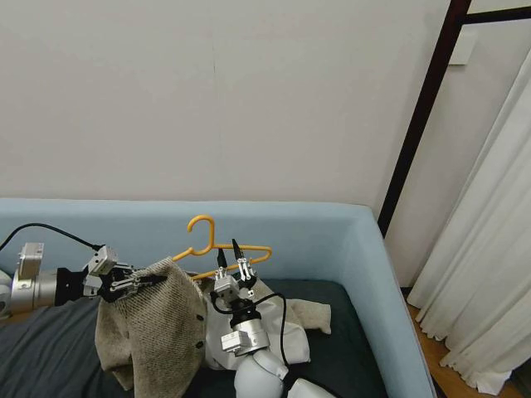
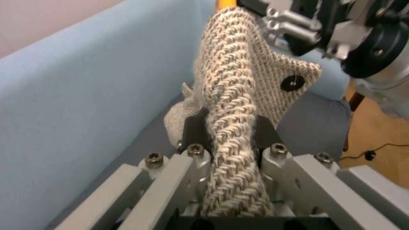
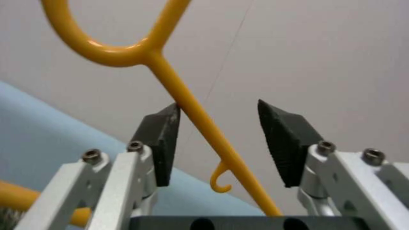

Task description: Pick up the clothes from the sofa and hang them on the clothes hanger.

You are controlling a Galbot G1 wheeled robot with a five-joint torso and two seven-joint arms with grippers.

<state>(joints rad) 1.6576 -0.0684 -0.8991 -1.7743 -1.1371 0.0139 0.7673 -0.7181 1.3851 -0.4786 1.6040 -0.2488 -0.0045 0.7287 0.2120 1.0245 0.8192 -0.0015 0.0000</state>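
Fingers [image 2: 191,128] of the left gripper [image 2: 230,132] are clamped on a thick fold of a beige, coarse-knit cardigan [image 2: 236,81]. The fabric bunches between the two dark pads and runs away from the wrist in a ridge. One dark round button [image 2: 292,83] sits on the panel beyond it.

In the head view the left gripper [image 1: 148,279] reaches in from the robot's left and holds the cardigan [image 1: 153,327] up by its top edge. The rest of the knit hangs down in front of the dark grey seat cushion [image 1: 353,336].

The right gripper [image 3: 219,115] has its fingers spread apart. A thin rod of the yellow-orange coat hanger [image 3: 214,134] crosses the gap at a slant, touching one pad and well clear of the other. Seen from the head, the right gripper [image 1: 233,264] points upward just under the hanger [image 1: 206,240]. The hanger's hook stands upright before the pale blue sofa back [image 1: 323,236], and its left shoulder is tucked under the raised edge of the cardigan.

White cloth [image 1: 294,347] lies on the cushion below the right wrist, beside a trailing end of the knit.
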